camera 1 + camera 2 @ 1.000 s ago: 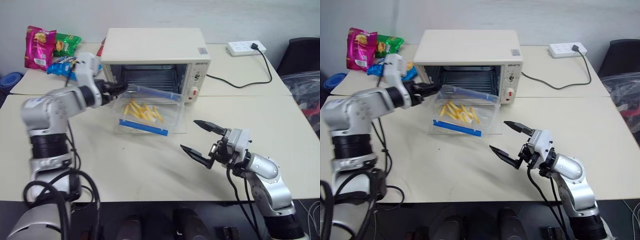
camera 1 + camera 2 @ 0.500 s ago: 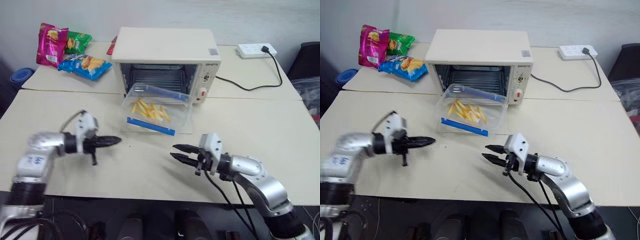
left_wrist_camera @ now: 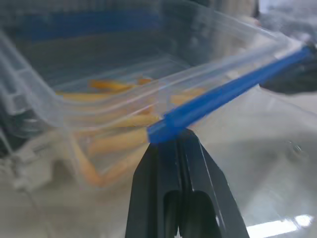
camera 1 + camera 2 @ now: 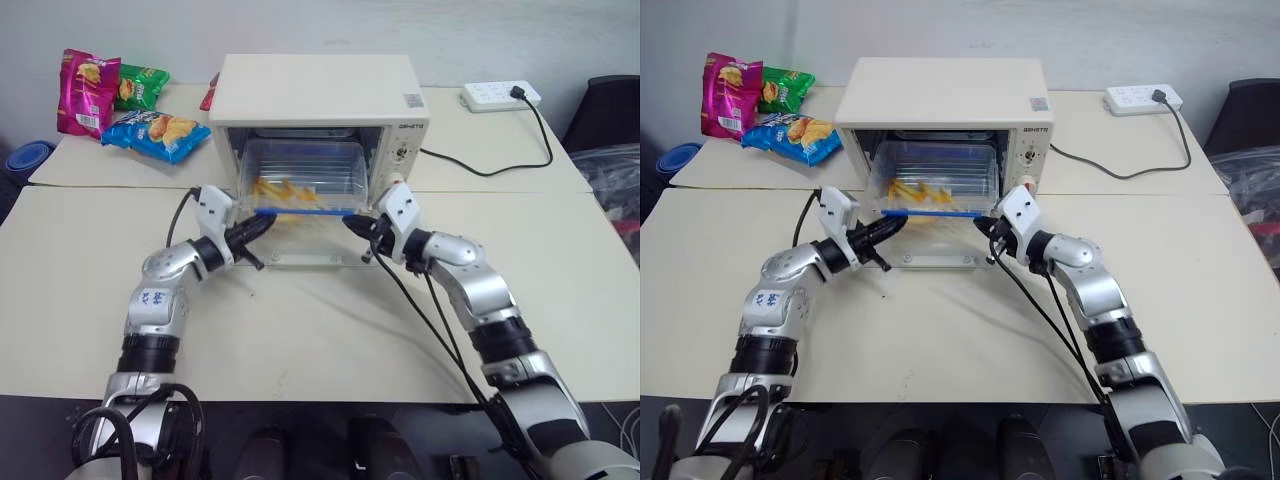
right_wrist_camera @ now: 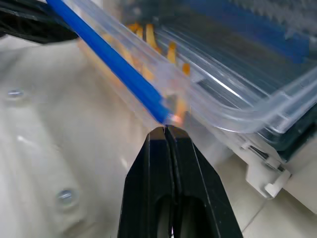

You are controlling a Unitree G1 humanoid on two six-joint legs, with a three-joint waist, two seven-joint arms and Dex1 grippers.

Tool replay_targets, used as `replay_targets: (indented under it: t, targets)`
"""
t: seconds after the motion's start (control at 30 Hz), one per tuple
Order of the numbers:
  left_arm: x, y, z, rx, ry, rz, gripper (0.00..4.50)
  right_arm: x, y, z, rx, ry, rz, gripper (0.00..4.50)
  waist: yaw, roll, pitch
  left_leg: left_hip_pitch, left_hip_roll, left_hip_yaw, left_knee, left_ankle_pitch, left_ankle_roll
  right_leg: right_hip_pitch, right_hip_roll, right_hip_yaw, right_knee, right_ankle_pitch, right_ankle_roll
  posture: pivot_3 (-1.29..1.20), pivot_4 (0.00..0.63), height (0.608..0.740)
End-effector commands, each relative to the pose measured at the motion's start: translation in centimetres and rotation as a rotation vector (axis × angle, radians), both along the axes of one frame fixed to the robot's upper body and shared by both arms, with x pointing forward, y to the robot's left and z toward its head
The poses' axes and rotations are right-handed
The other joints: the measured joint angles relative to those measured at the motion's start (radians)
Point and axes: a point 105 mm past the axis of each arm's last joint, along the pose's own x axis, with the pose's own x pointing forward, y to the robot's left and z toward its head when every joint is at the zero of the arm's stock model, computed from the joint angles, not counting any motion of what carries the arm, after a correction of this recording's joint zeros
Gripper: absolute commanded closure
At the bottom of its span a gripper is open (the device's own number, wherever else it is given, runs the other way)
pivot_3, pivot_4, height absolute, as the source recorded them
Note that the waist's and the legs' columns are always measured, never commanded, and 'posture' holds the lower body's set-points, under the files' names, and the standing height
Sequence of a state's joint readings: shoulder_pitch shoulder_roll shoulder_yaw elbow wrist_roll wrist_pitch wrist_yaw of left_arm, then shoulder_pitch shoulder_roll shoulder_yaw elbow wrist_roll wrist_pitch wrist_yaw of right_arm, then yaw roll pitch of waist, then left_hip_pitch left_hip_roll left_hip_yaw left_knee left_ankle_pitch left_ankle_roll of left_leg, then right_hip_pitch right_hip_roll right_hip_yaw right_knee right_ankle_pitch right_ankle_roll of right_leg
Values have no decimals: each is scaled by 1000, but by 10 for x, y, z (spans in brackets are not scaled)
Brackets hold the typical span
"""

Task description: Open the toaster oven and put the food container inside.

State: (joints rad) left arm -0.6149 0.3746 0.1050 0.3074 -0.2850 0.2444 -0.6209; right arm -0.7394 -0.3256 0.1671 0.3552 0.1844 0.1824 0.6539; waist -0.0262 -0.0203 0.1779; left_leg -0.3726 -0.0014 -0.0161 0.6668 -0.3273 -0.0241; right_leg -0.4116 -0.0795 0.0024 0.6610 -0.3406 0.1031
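The cream toaster oven (image 4: 320, 85) stands at the back of the table with its glass door (image 4: 300, 258) dropped flat. The clear food container (image 4: 300, 180) with yellow fries sits tilted in the oven's mouth, its near blue strip (image 3: 228, 91) facing me. My left gripper (image 4: 262, 226) is shut, its tip against the strip's left end. My right gripper (image 4: 352, 224) is also shut, its tip against the strip's right end (image 5: 161, 111). Nothing shows between either gripper's fingers.
Colourful snack bags (image 4: 85, 90) lie at the back left, with a blue object (image 4: 25, 155) at the table's left edge. A white power strip (image 4: 490, 95) and its black cable (image 4: 480, 165) lie at the back right. A dark chair (image 4: 610, 110) stands further right.
Both grippers have shut and come in to the container's near edge. The container has gone from the open door back into the oven's mouth.
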Motion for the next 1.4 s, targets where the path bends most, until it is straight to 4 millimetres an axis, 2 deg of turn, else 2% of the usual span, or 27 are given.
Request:
replay_targets:
  t: [0.03, 0.13, 0.23, 0.3, 0.4, 0.47, 0.53, 0.63, 0.67, 0.73, 0.8, 0.9, 0.93, 1.0, 1.03, 1.07, 1.17, 1.27, 1.4]
  targets:
    - [16, 4, 5, 29, -46, 94, 4500, 16, 0, 17, 64, -57, -68, 4470, -3, 0, 0, 0, 0, 0, 0, 0, 0, 0, 0, 0, 0, 0, 0, 0, 150, 740]
    - [28, 2, 7, -2, -53, 135, 4500, 26, 1, 19, 75, -74, -111, 4470, -4, 0, 0, 0, 0, 0, 0, 0, 0, 0, 0, 0, 0, 0, 1, 0, 150, 740]
    - [27, -1, 4, 34, -55, 99, 4500, 31, -2, 23, 89, -92, -145, 4470, -6, 0, 0, -1, 0, 0, 0, 0, -1, 0, 0, -1, 0, 0, 1, 0, 150, 740]
    - [19, 6, 5, 110, -93, 44, 4500, 24, -2, 24, 113, -72, -106, 4470, -11, 0, 0, -1, 0, 0, 0, 0, -1, 0, 0, 0, 0, 0, 1, 0, 150, 740]
    - [5, 40, 19, 74, -93, 14, 4500, -7, -3, 21, 147, -4, 26, 4470, -18, 0, 0, -1, 0, -1, -2, 1, -1, -1, 0, -1, 0, 0, 1, 0, 150, 740]
    - [-19, 63, 26, 106, -91, -70, 4078, -29, -22, 20, 150, 26, 55, 4500, -27, 1, 0, -3, 2, -2, -2, 0, -2, -2, 0, 0, -1, 0, 1, 0, 150, 740]
    - [-39, 80, 22, 238, -47, -144, 3572, -40, -42, 17, 121, 46, 51, 4500, -31, 1, 1, -3, 2, -1, -3, 0, -2, -2, 0, 0, -2, 0, 1, 0, 150, 740]
    - [-62, 109, 30, 307, 19, -206, 2697, -44, -78, 1, 19, 93, 29, 4500, -23, 2, 1, -2, 0, -1, -1, 0, -1, -1, -2, 0, -3, 0, 0, 0, 150, 740]
    - [-71, 114, 36, 337, 2, -254, 2284, -43, -90, -10, -28, 118, 33, 4500, -21, 2, 1, 1, -1, 0, -1, -1, 0, 1, -2, 0, -5, 0, 0, 0, 150, 740]
    - [-87, 114, 44, 364, -46, -358, 1749, -40, -103, -30, -118, 149, 51, 4500, -13, 2, 1, 4, 0, 0, -1, -2, 3, 4, -2, 0, -5, 1, 0, 0, 150, 740]
    - [-102, 106, 46, 327, -36, -480, 1180, -37, -101, -46, -146, 175, 101, 4500, -8, 2, 1, 4, 0, 0, -1, -4, 7, 4, -2, 1, -5, 1, 0, 0, 150, 740]
    - [-110, 97, 43, 292, 8, -540, 213, -31, -85, -58, -103, 215, 172, 4500, -8, 3, 2, 2, 0, 1, -2, -2, 4, 2, -2, 3, -4, 1, 0, 0, 150, 740]
    - [-109, 95, 44, 273, -6, -530, 16, -29, -79, -59, -82, 216, 184, 4500, -10, 3, 2, 1, 1, 1, -1, -2, 4, 1, -1, 4, -3, 1, 0, 0, 150, 740]
    - [-106, 93, 49, 215, -38, -501, 16, -24, -68, -57, -35, 194, 216, 4500, -19, 3, 2, 1, 2, 1, -1, -2, 3, 1, 0, 3, -2, 1, 0, 0, 150, 740]
    - [-105, 93, 50, 199, -45, -486, 16, -23, -64, -55, -17, 185, 224, 4500, -22, 3, 2, 1, 2, 1, -1, -2, 3, 1, 0, 3, -1, 1, 0, 0, 150, 740]
    - [-103, 95, 52, 163, -64, -446, 16, -22, -56, -45, 43, 153, 248, 4500, -26, 3, 2, 1, 2, 0, -2, -2, 3, 1, 0, 3, -1, 1, 0, 0, 150, 740]
    - [-99, 104, 54, 75, -91, -334, 16, -21, -37, -5, 280, 58, 303, 4500, -36, 3, 2, 1, 3, 0, -2, -2, 2, 1, 0, 3, -1, 1, 0, 0, 150, 740]
    - [-100, 112, 49, 40, -96, -251, 16, -19, -38, 38, 527, -16, 290, 4500, -40, 4, 2, 1, 4, 0, -2, -1, 1, 0, 0, 3, -1, 1, 0, 0, 150, 740]
    - [-102, 117, 34, 106, -97, -177, 16, -24, -49, 74, 695, -57, 286, 4500, -29, 4, 2, 0, 3, -2, -2, -2, 0, 1, -1, 3, -2, 1, 0, 0, 150, 740]
